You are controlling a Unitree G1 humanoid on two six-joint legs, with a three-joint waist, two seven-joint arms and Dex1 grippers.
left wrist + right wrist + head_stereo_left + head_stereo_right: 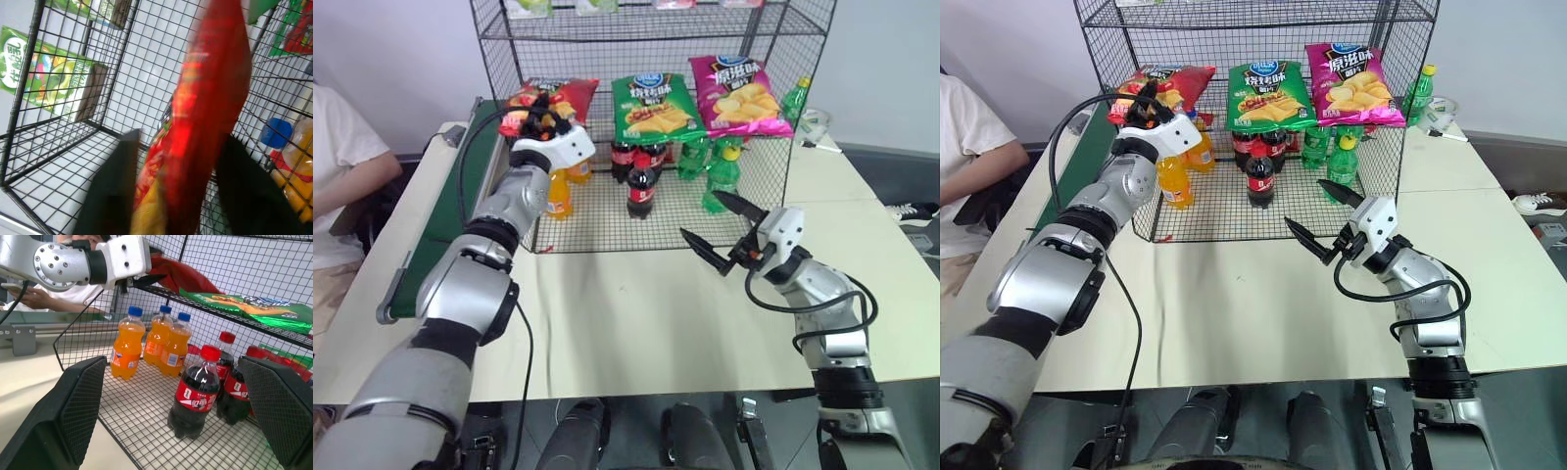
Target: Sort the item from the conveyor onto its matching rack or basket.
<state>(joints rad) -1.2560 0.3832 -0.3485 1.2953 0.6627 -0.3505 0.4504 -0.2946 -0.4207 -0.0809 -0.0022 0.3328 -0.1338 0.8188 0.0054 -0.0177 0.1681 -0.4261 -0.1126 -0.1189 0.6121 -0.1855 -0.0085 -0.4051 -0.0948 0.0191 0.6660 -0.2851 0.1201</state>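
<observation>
Red chip bag (pixel 1163 86): lying on the rack's (pixel 1400 59) chip shelf at its left end, beside the green chip bag (pixel 1263 95).
Left gripper (pixel 1149 106): at the bag, fingers apart either side of it; grip cannot be told.
Right gripper (pixel 1322 217): spread wide, empty, above the desk (pixel 1263 304) before the rack.
Conveyor (pixel 460 186): along the desk's left edge.

Our left arm stretches forward and upward, its left gripper (pixel 530 110) raised with fingers (pixel 110 196) parted. Our right arm bends low, wrist angled inward, and the right gripper (pixel 713 228) hangs with fingers spread wide.
</observation>
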